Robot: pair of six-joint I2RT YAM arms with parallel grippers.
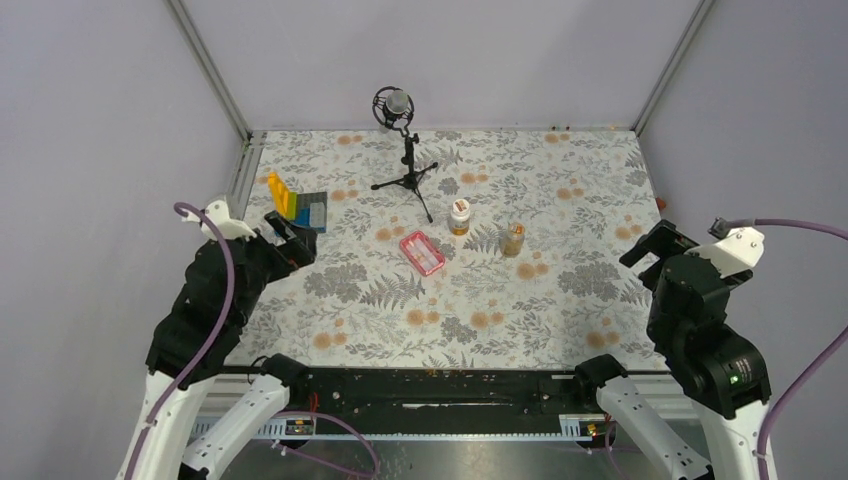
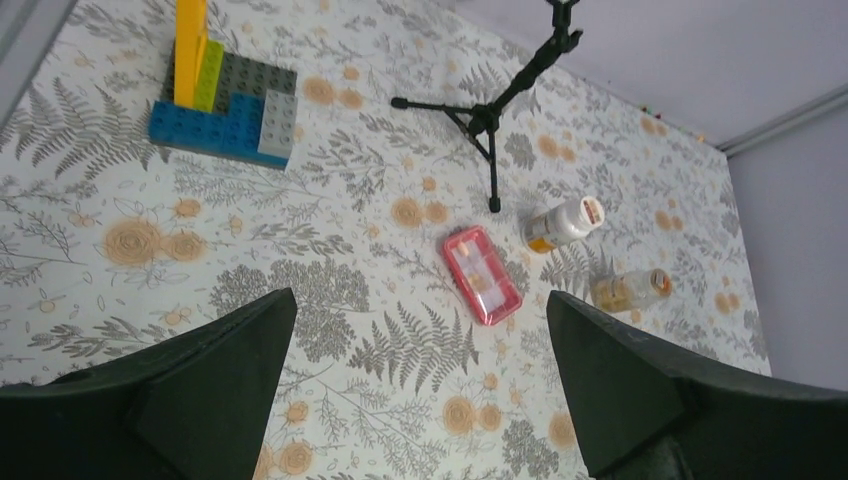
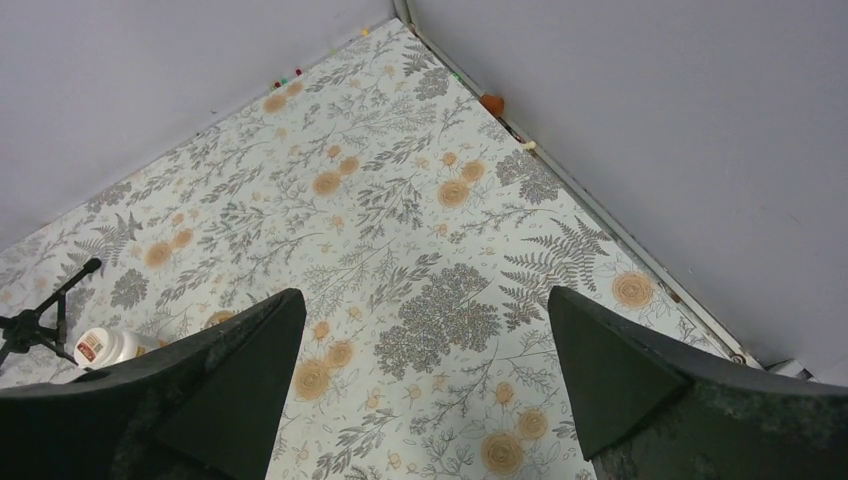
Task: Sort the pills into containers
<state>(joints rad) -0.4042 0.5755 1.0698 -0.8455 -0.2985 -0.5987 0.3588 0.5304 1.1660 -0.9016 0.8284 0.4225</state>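
**Top view:** the left gripper [image 1: 291, 236] hangs over the left edge of the flowered cloth [image 1: 560, 290], just beside the brick block [image 1: 297, 201]. The right gripper [image 1: 650, 245] hangs over the right edge. In the middle lie the pink box [image 1: 422, 252], the capped bottle [image 1: 459, 216] with its orange label, and the clear bottle [image 1: 513, 239]. The box and the capped bottle are near each other but apart. A tripod [image 1: 406, 170] stands behind them.

**Left wrist:** the fingers [image 2: 215, 385] are spread wide and hold nothing. Ahead are the box [image 2: 482, 275], the capped bottle [image 2: 562, 224] and the clear bottle [image 2: 630, 290]. Orange specks in the box may be pills [image 2: 482, 282]. No label writing can be read.

**Right wrist:** the fingers [image 3: 640, 385] stand wide apart and empty over the cloth. The capped bottle [image 3: 105, 347] is at the far left. Its cap bears a red mark, too small to read.
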